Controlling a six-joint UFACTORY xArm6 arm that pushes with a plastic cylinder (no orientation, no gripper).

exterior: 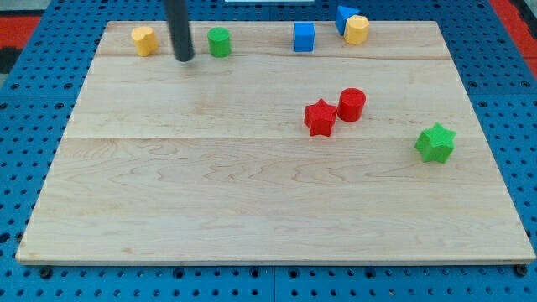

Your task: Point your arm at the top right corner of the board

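The wooden board [252, 193] fills most of the view. My tip [184, 59] rests near the board's top left, between a yellow block [144, 39] on its left and a green cylinder [219, 42] on its right, close to the cylinder. A blue cube [304, 37] sits along the top edge. Near the top right are a blue triangular block [343, 16] and a yellow block [357, 29], touching. The board's top right corner [436, 25] is to the right of them, far from my tip.
A red star [320, 117] and a red cylinder [351, 104] touch each other right of centre. A green star [435, 143] lies near the right edge. A blue pegboard [512, 126] surrounds the board.
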